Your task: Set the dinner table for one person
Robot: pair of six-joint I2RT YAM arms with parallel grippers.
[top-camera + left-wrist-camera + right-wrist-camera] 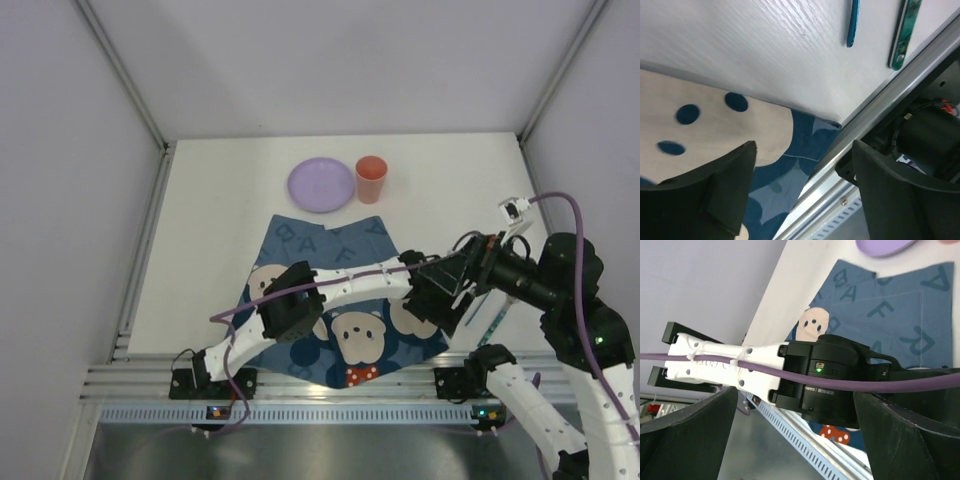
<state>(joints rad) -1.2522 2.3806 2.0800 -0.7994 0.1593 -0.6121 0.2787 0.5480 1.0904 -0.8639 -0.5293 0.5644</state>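
Observation:
On the white dinner table lies a dark blue bear-face mat, its near right corner by the metal front rail. A purple plate and an orange cup stand beyond the mat. Two utensil handles, one blue and one green patterned, lie on the table right of the mat. My left gripper hangs open over the mat's corner, holding nothing. My right gripper is open and empty, close above the left arm's wrist.
The aluminium rail runs along the table's near edge. Grey walls close in the left, back and right sides. The left arm stretches across the mat's near part. The right arm's base sits by the utensils.

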